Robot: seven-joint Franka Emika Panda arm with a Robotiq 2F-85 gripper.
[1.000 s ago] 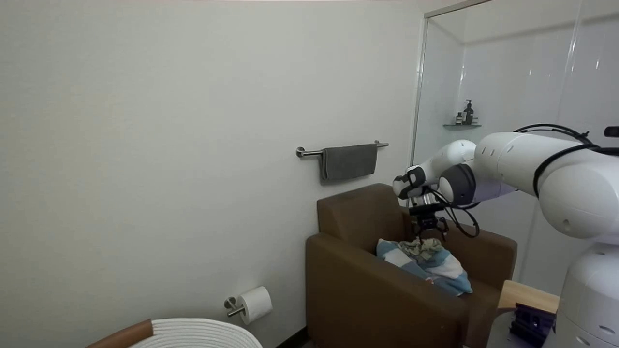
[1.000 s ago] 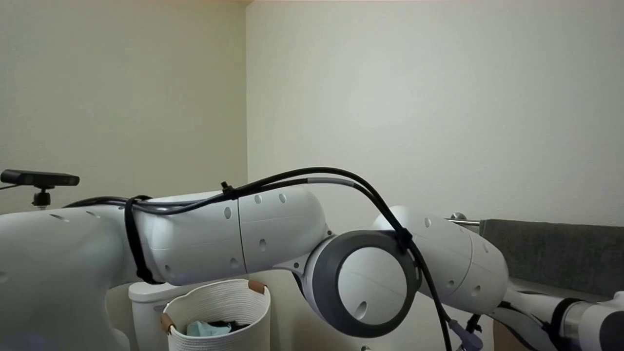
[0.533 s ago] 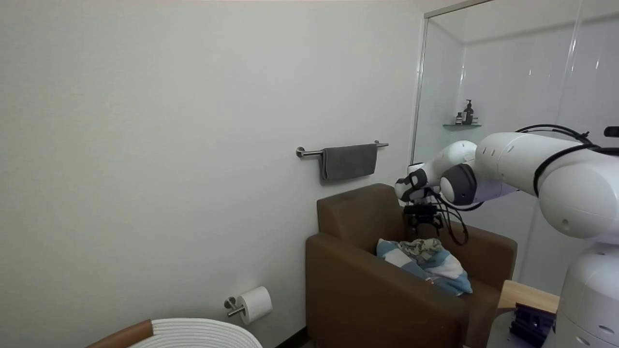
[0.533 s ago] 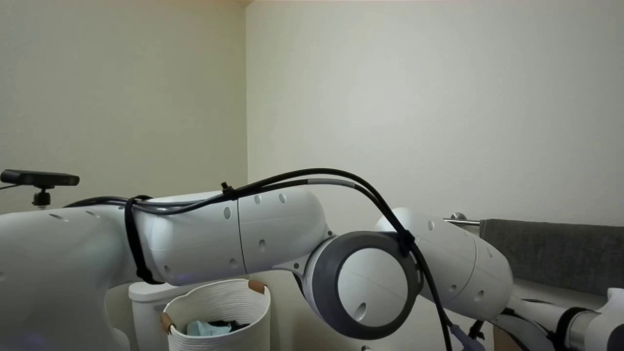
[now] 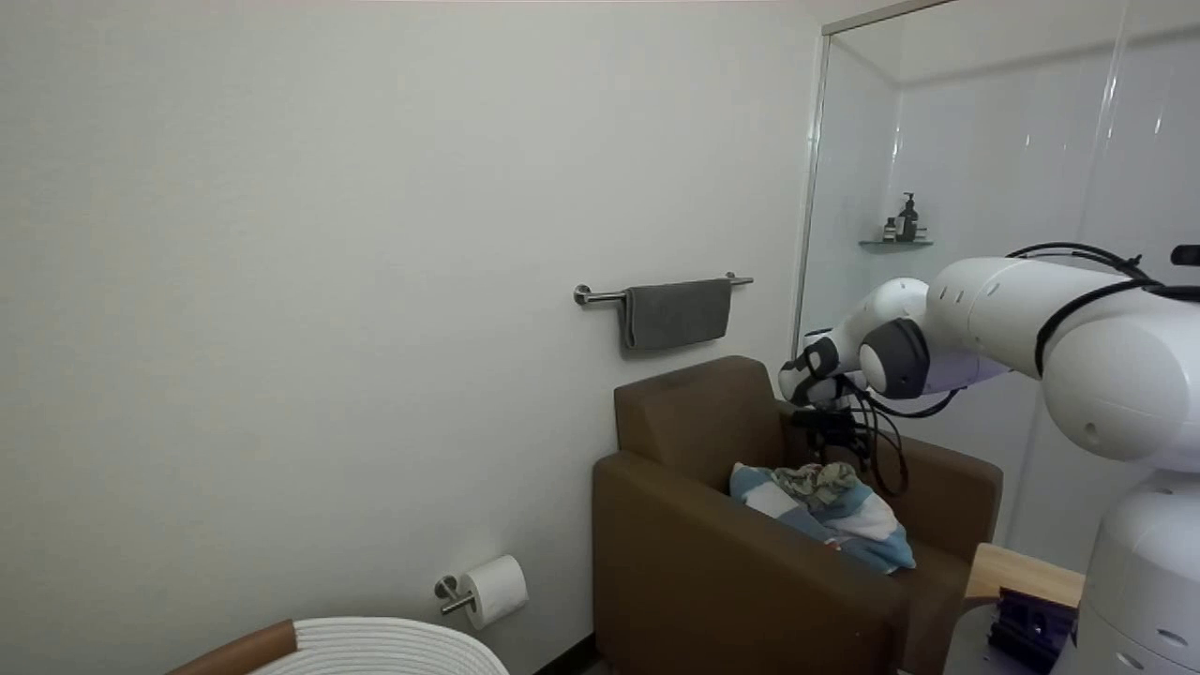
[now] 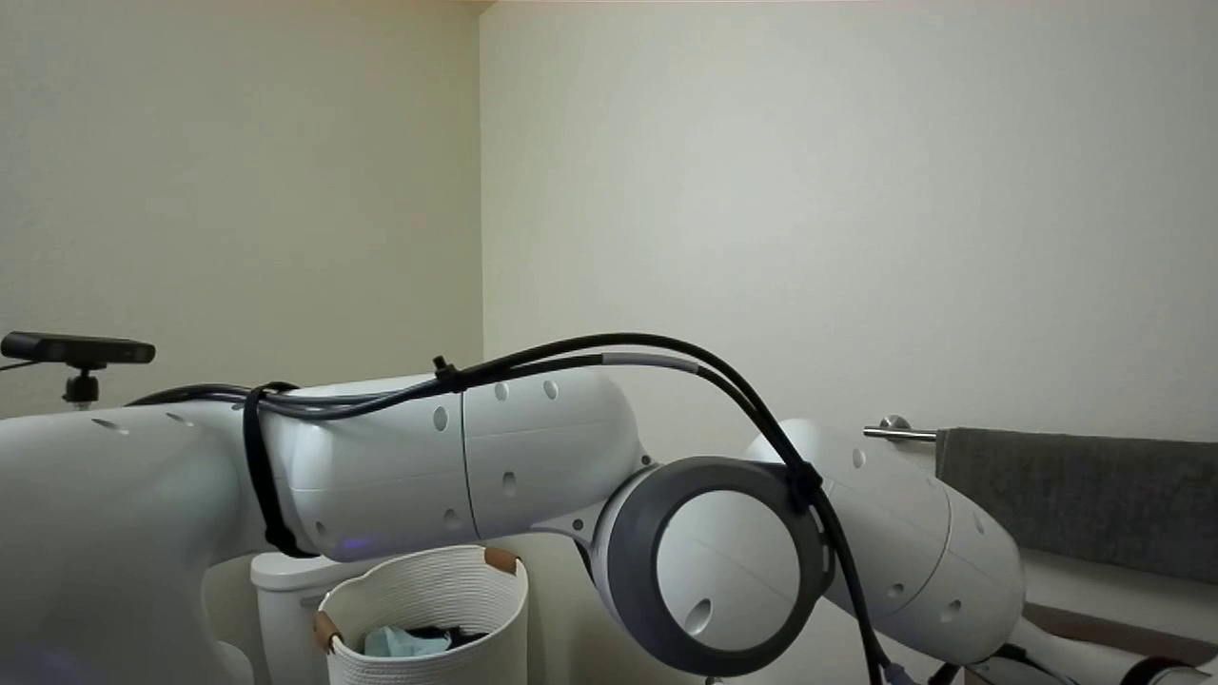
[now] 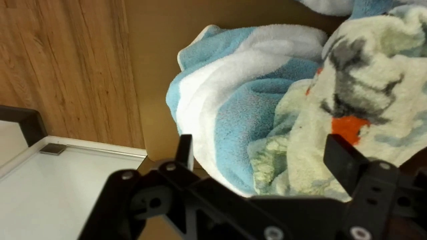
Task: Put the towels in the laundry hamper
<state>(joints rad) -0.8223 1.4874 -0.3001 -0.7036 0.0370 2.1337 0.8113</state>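
A blue-and-white striped towel (image 5: 872, 511) lies heaped on the seat of a brown armchair. Crumpled on top of it is a pale greenish towel (image 7: 310, 143) with grey and orange patches. Over both hangs my gripper (image 7: 260, 150), jaws wide apart, nothing held; the wrist view shows the cloth beyond its fingers (image 7: 345, 163). In an exterior view the gripper (image 5: 834, 455) appears just above the greenish towel; contact cannot be told. A dark grey towel (image 5: 678, 314) is folded over a wall rail. The white laundry hamper (image 6: 500, 656) with brown handles holds light-blue and dark cloth.
The armchair (image 5: 731, 553) has raised arms and a backrest around the towels. A glass shower panel (image 5: 994, 187) stands behind the arm. A toilet-paper roll (image 5: 497, 591) sticks out from the wall. Beside the hamper is a white toilet tank (image 6: 285, 590).
The forearm and wrist have sunk lower, and the gripper has turned about the wrist. After a slight leftward shift it came back right and down, closer to the heap. The towels have not moved.
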